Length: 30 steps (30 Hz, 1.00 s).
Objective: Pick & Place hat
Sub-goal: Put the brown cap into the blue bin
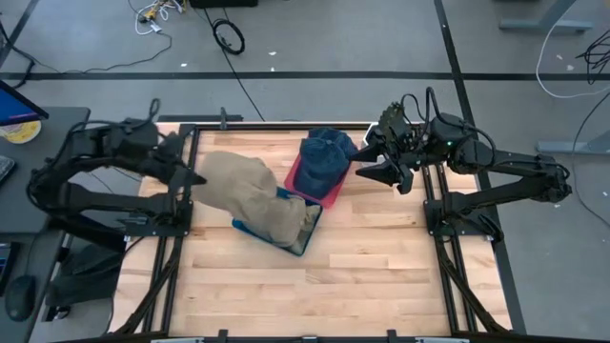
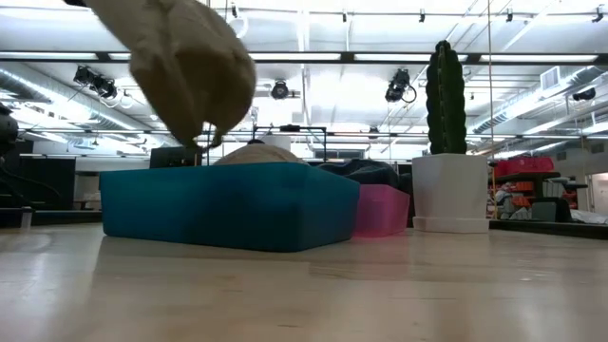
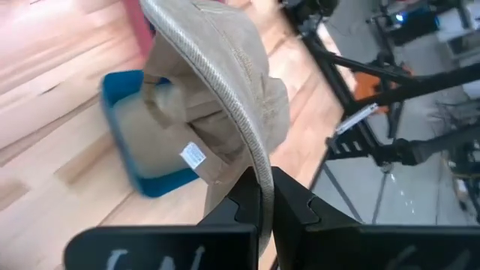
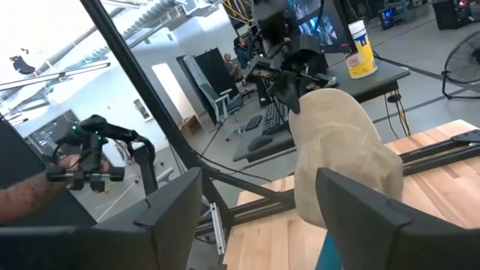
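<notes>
While pinched by its brim in the left gripper [image 3: 261, 201], tan hat [image 1: 243, 191] hangs above the blue bin [image 2: 228, 204] (landmark). Right gripper [image 1: 381, 171] beyond the bin's pink neighbour [image 2: 380, 211], fingers spread, empty.

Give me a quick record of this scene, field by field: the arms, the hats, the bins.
left gripper: shut on the tan hat's brim, holding it in the air
tan hat: hanging over the blue bin
blue bin: on the table, already holds another tan hat
pink bin: beside the blue bin, holds a dark blue hat
right gripper: open, empty, near the pink bin
cactus in white pot: behind the bins in the low view
</notes>
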Motion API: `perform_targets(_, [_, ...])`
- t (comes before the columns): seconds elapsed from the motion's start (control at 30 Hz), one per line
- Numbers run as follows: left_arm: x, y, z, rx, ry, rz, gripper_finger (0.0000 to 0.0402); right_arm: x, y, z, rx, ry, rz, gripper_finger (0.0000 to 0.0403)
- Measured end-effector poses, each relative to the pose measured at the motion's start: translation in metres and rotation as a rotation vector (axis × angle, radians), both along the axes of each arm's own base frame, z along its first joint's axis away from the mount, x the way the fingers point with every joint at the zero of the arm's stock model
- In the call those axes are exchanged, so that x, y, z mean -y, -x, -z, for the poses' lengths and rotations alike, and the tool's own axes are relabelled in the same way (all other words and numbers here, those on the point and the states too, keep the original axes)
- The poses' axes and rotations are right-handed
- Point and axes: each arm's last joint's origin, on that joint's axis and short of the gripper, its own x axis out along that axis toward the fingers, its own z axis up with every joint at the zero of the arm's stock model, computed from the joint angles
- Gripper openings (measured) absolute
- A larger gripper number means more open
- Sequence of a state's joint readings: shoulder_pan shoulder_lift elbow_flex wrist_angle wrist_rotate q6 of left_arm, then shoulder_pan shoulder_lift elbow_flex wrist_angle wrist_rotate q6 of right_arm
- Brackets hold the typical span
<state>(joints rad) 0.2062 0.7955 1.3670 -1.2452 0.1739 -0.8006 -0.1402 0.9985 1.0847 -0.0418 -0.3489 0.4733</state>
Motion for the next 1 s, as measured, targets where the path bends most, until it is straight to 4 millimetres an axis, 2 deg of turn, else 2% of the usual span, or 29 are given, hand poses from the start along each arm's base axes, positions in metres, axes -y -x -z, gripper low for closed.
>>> perform_targets(0.17, [0.001, 0.011, 0.005, -0.072, 0.007, -0.054, 0.0012, 0.000, 0.000, 0.000, 0.000, 0.000, 0.000, 0.0264])
perform_targets(0.3, [-0.002, -0.002, 0.008, -0.119, 0.004, -0.045, 0.0012, 0.000, 0.000, 0.000, 0.000, 0.000, 0.001, 0.0264])
perform_targets(0.6, [-0.012, -0.051, 0.023, -0.271, -0.021, 0.018, 0.0012, 0.001, 0.000, 0.000, 0.000, -0.001, 0.019, 0.0264])
perform_targets(0.7, [-0.014, -0.071, 0.027, -0.273, -0.026, 0.062, 0.0012, 0.001, 0.000, 0.000, 0.000, -0.001, 0.019, 0.0264])
perform_targets(0.83, [-0.014, -0.097, 0.034, -0.271, -0.033, 0.110, 0.0012, 0.001, 0.000, 0.000, 0.000, -0.001, 0.019, 0.0264])
perform_targets(1.0, [-0.010, -0.123, 0.051, -0.359, 0.003, 0.196, 0.0012, 0.001, 0.000, 0.000, -0.003, -0.002, 0.020, 0.0264])
